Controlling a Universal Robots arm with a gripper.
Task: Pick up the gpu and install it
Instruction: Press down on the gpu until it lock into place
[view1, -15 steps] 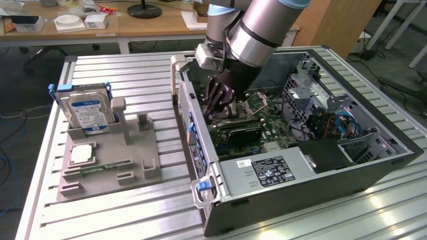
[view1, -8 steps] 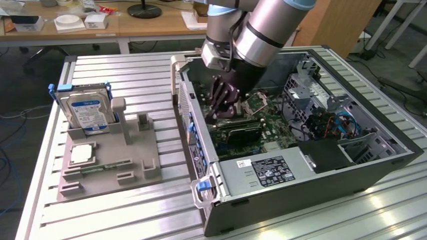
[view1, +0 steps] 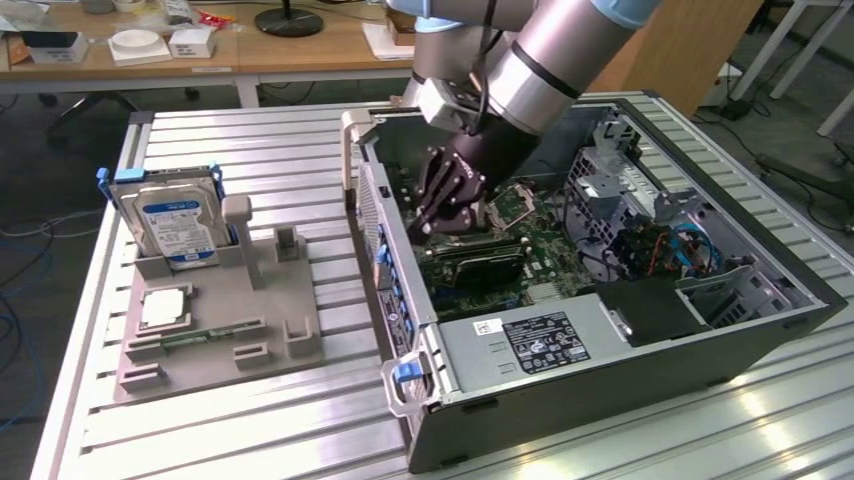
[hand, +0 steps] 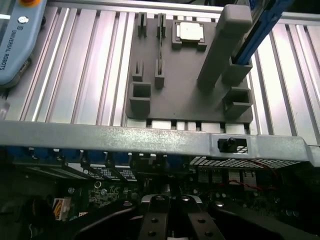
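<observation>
GPU (view1: 478, 262) sits inside the open PC case (view1: 747, 330), lying low over the green motherboard (view1: 561, 255) near the case's rear wall on the exterior view's left. It reads as a thin flat black-faced card, long edge running along the board (end bracket not clear to see). Gripper (view1: 430, 222) is down inside the case right above the card's near end, black fingers (view1: 447, 190) closed together; whether they pinch the card's edge I cannot tell. In the wrist view the fingers (hand: 159, 220) point down at the dark board area just inside the case's rear rail. Outside on the ribbed desk (view1: 267, 430), a grey holder tray (view1: 220, 320) carries the silver hard drive (view1: 171, 222) standing upright, a CPU chip (view1: 163, 307) and a narrow memory stick (view1: 207, 335).
</observation>
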